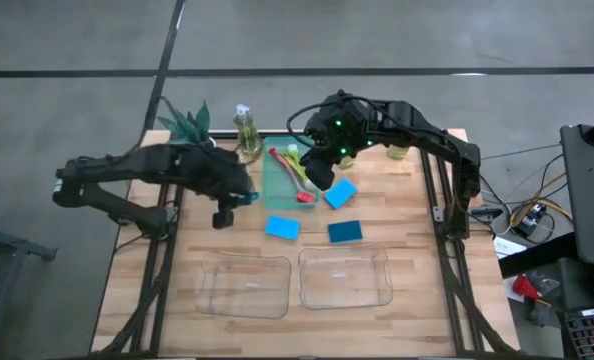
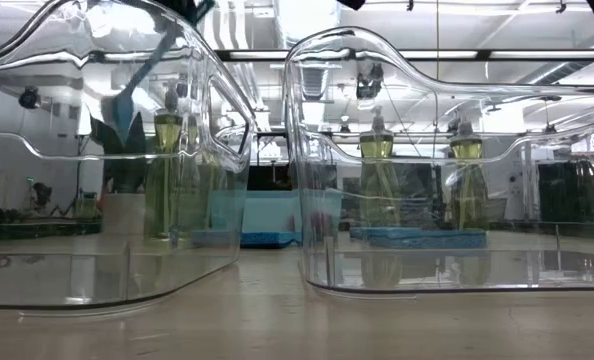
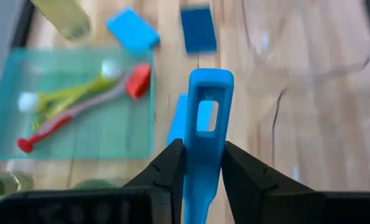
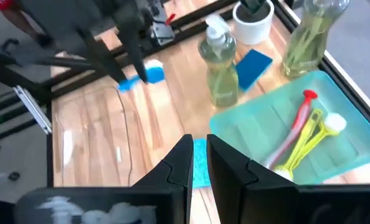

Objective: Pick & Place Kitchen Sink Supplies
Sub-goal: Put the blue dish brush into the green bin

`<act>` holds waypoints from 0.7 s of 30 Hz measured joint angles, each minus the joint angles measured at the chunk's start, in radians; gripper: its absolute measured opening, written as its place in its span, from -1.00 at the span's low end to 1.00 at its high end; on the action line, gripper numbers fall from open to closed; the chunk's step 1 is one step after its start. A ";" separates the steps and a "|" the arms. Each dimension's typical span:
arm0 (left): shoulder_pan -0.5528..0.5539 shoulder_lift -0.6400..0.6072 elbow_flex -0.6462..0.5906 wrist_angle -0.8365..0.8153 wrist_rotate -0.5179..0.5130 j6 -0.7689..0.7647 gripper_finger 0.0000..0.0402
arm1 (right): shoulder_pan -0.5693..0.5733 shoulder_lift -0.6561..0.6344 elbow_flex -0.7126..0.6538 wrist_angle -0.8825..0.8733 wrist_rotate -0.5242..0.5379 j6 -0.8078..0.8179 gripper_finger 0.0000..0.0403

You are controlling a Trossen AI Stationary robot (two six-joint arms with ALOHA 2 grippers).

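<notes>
Now you see your left hand (image 3: 202, 165) pinching the slim blue plastic brush (image 3: 205, 134) above the wooden bench (image 1: 427, 250), beside the green tray (image 1: 282, 185); your right hand (image 4: 200, 158), fingers pressed together, hovers over the tray.

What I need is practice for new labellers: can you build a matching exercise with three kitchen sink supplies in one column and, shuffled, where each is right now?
Things:
1. blue brush
2. red brush
3. dark blue sponge

Places:
A. lying flat on the bare wooden table
B. lying in the green tray
C. gripped in the left hand

Pairs: 1-C, 2-B, 3-A
</notes>
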 joint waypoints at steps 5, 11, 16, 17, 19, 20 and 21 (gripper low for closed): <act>0.000 -0.027 0.092 0.048 0.001 -0.063 -0.61 | 0.027 0.001 -0.017 0.008 0.000 -0.032 -0.79; 0.000 -0.034 0.204 0.111 0.000 -0.152 -0.57 | 0.063 0.002 -0.056 0.104 -0.001 -0.010 -0.79; 0.000 -0.034 0.273 0.161 0.001 -0.201 -0.58 | 0.105 0.003 -0.086 0.185 -0.003 0.013 -0.73; 0.000 -0.034 0.286 0.162 0.001 -0.204 -0.59 | 0.112 0.003 -0.089 0.203 -0.005 0.017 -0.69; 0.000 -0.034 0.306 0.174 0.001 -0.210 -0.60 | 0.126 0.003 -0.094 0.252 -0.005 0.024 -0.60; 0.000 -0.034 0.312 0.182 0.001 -0.219 -0.61 | 0.133 0.003 -0.094 0.282 -0.004 0.024 -0.54; 0.000 -0.034 0.316 0.195 0.001 -0.227 -0.61 | 0.138 0.003 -0.095 0.311 -0.001 0.024 -0.48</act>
